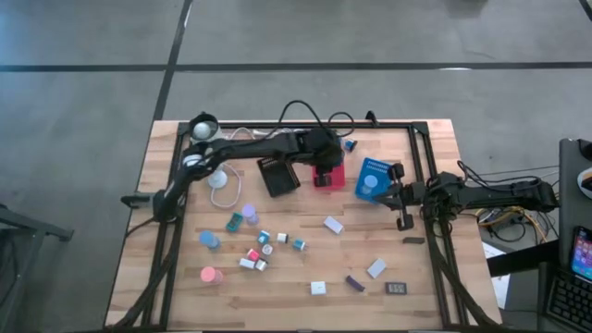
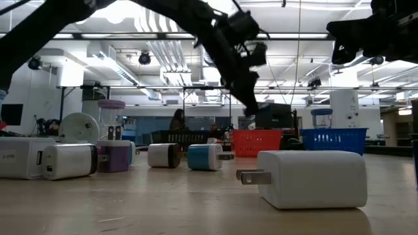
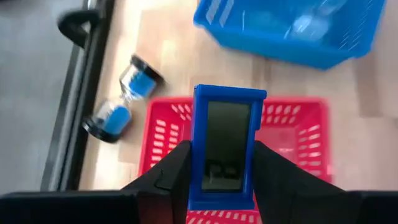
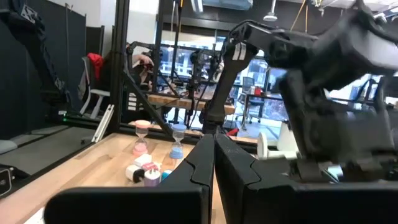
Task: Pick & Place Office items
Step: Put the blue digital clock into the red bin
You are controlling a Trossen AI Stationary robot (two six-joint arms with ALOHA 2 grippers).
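A blue-framed dark rectangle (image 3: 226,147), gripped in the left gripper (image 3: 224,168) jaws, hangs over the red tray (image 3: 292,124), while most office items lie unsorted on the surface (image 1: 435,277) and the right gripper (image 1: 403,196), jaws clenched empty, waits beside the blue tray (image 1: 374,177).

A light wooden table (image 1: 277,296) carries black (image 1: 278,176), red (image 1: 330,176) and blue (image 1: 374,178) mesh trays along its far side, a white coiled cable (image 1: 222,185), a blue sand timer (image 3: 121,99), and scattered office items (image 1: 268,245)
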